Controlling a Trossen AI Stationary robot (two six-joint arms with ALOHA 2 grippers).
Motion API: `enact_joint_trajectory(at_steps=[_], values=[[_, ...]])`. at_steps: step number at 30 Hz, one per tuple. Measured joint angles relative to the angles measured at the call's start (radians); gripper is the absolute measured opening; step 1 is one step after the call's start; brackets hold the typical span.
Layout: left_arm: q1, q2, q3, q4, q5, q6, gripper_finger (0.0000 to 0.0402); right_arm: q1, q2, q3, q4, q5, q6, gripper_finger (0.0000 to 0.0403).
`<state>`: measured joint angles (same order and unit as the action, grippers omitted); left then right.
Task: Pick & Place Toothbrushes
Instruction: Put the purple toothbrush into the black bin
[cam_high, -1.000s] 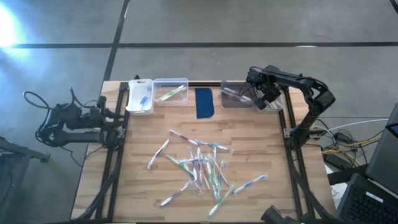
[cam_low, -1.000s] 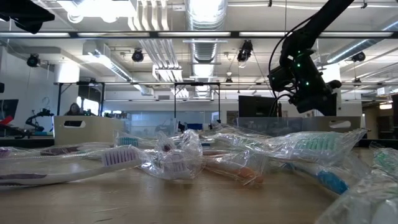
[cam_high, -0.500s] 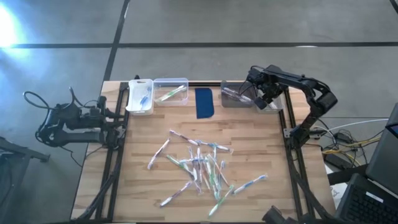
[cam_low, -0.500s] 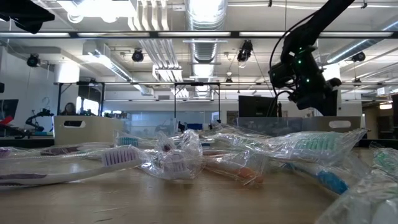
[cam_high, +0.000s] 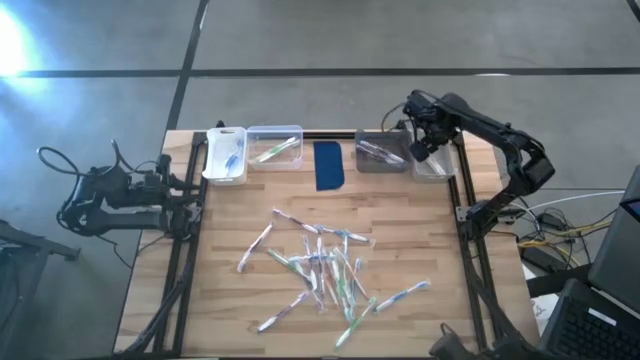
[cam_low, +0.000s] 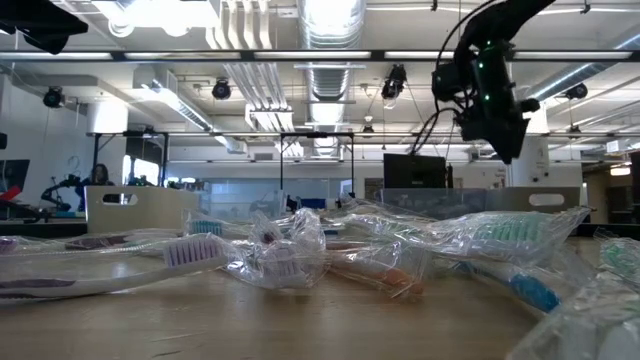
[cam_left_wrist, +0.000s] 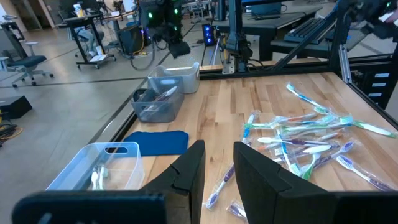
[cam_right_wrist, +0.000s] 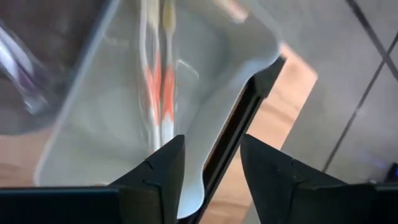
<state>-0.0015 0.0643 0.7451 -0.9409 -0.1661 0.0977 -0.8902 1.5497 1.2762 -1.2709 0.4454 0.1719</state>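
Now right fingers (cam_right_wrist: 208, 180) parted, empty, above bin (cam_right_wrist: 112, 118) holding orange toothbrush (cam_right_wrist: 158, 81); left fingers (cam_left_wrist: 217, 177) slightly apart, empty.

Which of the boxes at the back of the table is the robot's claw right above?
The clear plastic bin at the far right end of the row. The right gripper hangs over it, fingers apart; orange-handled toothbrushes lie inside. The grey bin sits beside it.

blurred orange toothbrushes (cam_right_wrist: 158, 74) in bin (cam_right_wrist: 81, 143), bin edges cut off
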Motion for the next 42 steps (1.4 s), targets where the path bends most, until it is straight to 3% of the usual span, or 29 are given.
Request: enact_joint_trajectory(at_steps=[7,23,39,42], values=[[0.000,0.000,0.000,0.000,0.000,0.000,0.0090,0.006,-0.033,0.161,-0.006,-0.023,0.002,0.0116],[0.000,0.000,0.000,0.000,0.000,0.000,0.0090,0.080,-0.038,0.489,-0.104,-0.243,0.034,0.0046],[0.000,0.000,0.000,0.000,0.000,0.000,0.0090,0.371,-0.071,0.600,-0.188,-0.237,0.168,0.0025],[0.000,0.000,0.000,0.003,-0.008,0.057,0.0090,0.436,-0.092,0.594,-0.185,-0.233,0.199,0.0018]])
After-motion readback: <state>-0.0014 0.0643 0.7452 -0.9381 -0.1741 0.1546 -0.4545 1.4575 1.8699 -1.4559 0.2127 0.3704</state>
